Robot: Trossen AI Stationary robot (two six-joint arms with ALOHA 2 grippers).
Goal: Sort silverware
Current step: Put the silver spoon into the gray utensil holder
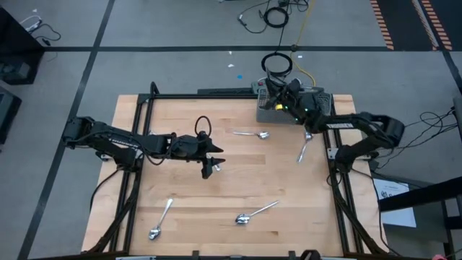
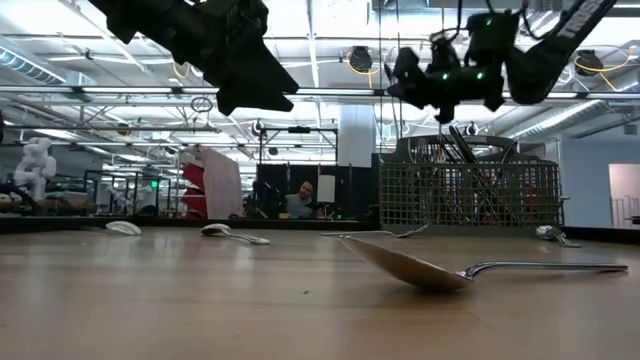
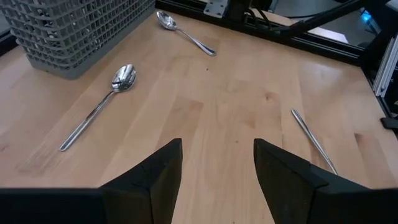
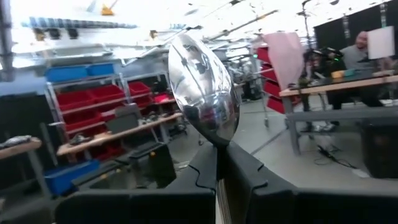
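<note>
Over the table (image 1: 238, 180), right gripper (image 4: 217, 158) clamps a spoon (image 4: 204, 87) upright.

Left gripper (image 1: 211, 160) agape — right gripper (image 1: 278, 103) clamped.

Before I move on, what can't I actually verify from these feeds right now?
- Basket contents: the low view shows dark handles behind the mesh; kinds and count unreadable. In the high view the right arm covers it.
- Handle of the spoon in the right end effector: hidden between its shut fingers.
- Spoon near the open left end effector: its bowl is hidden behind a finger in the left wrist view.
</note>
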